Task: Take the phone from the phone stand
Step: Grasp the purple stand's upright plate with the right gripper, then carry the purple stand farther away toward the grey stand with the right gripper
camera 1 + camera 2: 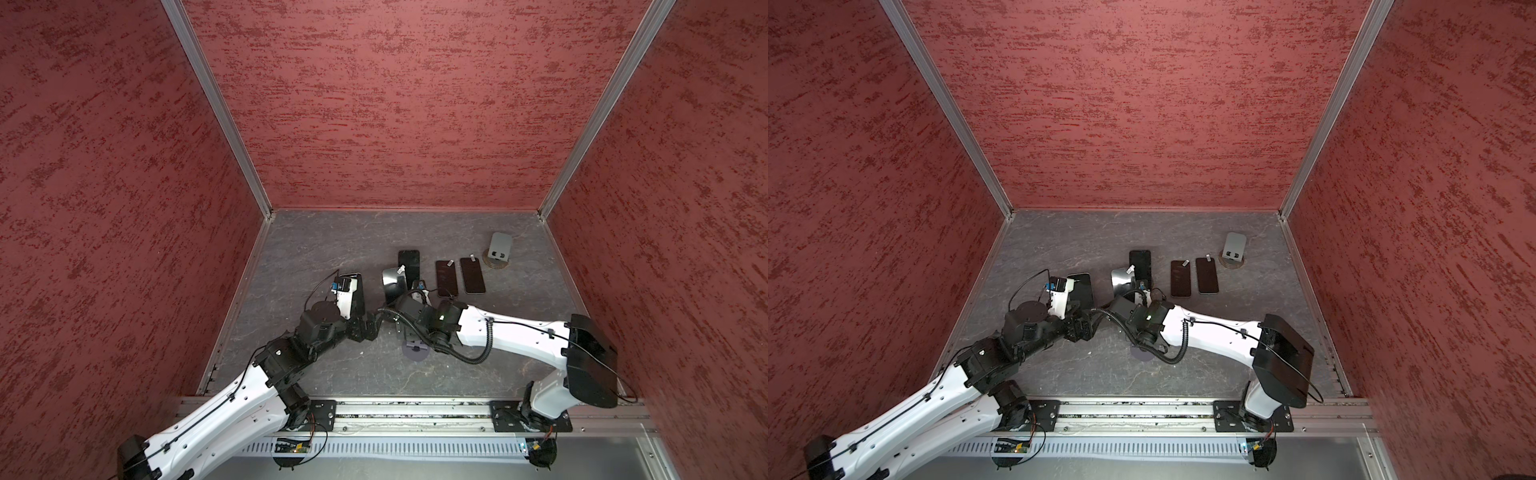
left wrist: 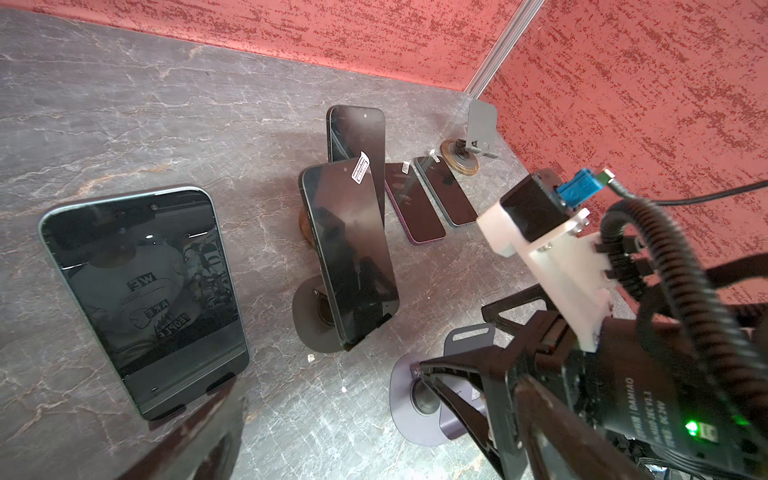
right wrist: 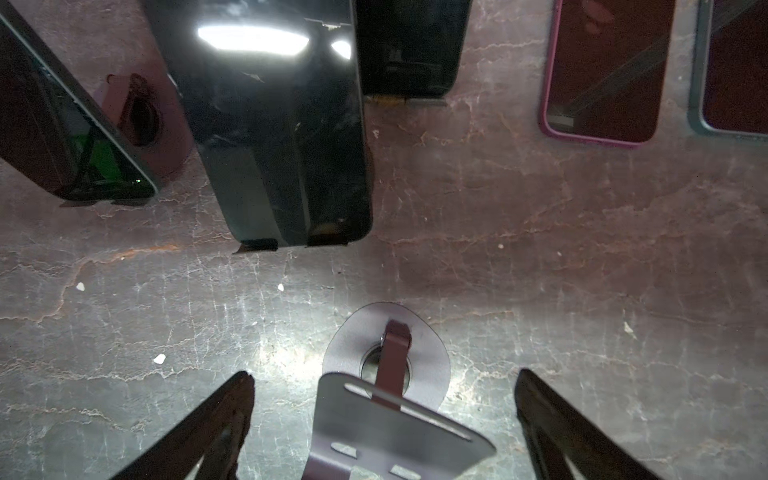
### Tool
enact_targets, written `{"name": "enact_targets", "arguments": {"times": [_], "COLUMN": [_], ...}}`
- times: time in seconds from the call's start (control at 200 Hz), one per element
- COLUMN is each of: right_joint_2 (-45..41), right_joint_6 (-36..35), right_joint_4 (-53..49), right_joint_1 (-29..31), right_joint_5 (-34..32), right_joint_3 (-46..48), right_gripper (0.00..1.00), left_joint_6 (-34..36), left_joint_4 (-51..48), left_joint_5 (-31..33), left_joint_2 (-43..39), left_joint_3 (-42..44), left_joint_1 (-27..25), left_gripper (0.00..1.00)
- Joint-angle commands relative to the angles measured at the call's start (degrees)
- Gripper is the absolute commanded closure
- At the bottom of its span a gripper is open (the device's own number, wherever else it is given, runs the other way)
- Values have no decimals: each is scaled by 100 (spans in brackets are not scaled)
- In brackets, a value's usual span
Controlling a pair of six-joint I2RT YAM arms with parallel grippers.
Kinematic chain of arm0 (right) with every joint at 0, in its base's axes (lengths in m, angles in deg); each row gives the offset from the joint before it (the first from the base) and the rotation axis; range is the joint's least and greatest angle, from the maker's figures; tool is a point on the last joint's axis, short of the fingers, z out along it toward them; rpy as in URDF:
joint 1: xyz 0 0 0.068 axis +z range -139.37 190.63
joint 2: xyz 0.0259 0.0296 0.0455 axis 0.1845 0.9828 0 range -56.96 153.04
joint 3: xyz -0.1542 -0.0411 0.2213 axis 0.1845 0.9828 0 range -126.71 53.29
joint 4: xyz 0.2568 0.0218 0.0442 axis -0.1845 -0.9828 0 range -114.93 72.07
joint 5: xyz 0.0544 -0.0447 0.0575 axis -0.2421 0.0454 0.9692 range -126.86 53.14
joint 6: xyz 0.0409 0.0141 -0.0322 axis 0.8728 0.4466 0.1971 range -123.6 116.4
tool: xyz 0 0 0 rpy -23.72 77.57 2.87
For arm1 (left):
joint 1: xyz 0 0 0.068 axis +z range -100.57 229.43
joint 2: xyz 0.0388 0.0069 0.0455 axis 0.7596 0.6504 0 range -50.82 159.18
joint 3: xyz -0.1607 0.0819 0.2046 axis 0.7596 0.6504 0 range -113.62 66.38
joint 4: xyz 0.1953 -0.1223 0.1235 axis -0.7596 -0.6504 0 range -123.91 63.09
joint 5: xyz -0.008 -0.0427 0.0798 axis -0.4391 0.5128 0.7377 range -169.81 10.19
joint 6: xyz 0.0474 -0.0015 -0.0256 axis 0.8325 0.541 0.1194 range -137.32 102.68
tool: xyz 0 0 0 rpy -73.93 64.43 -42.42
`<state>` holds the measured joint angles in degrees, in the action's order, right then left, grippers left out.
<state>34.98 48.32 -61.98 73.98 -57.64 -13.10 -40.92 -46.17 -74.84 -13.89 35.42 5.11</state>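
Open tabletop (image 3: 540,291) ahead; empty stand (image 3: 386,432) crowds right tool (image 3: 384,374).

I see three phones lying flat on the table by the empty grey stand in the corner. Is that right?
Not quite. Only two phones lie flat on the table: the purple-edged phone and the grey-edged phone, by the empty grey stand in the corner. The left wrist view shows it.

Both top views are evenly lit and sharp, with only soft shadows on the marbled table (image 1: 332,232); in the right wrist view white overhead glare streaks the propped phone (image 3: 266,124), a bright patch washes the table, and the right gripper fingers (image 3: 208,428) are dark and blurred; in the left wrist view the nearest phone (image 2: 141,291) mirrors dim reflections.
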Motion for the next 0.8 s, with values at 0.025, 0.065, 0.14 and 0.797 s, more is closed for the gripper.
{"name": "enact_targets", "arguments": {"times": [0.025, 0.065, 0.14, 0.797], "right_joint_2": [95, 135, 191, 448], "right_joint_6": [552, 626, 746, 1008], "right_joint_4": [-270, -284, -289, -587], "right_joint_1": [80, 89, 116, 160], "right_joint_5": [-348, -361, -388, -322], "right_joint_3": [-205, -208, -207, -175], "right_gripper": [1, 1, 3, 30], "left_joint_6": [122, 145, 194, 223], "left_joint_4": [128, 139, 144, 438], "left_joint_5": [-14, -19, -40, -467], "left_joint_2": [-98, -94, -89, -76], "left_joint_3": [147, 159, 174, 441], "left_joint_1": [46, 59, 86, 423], "left_gripper": [1, 1, 1, 1]}}
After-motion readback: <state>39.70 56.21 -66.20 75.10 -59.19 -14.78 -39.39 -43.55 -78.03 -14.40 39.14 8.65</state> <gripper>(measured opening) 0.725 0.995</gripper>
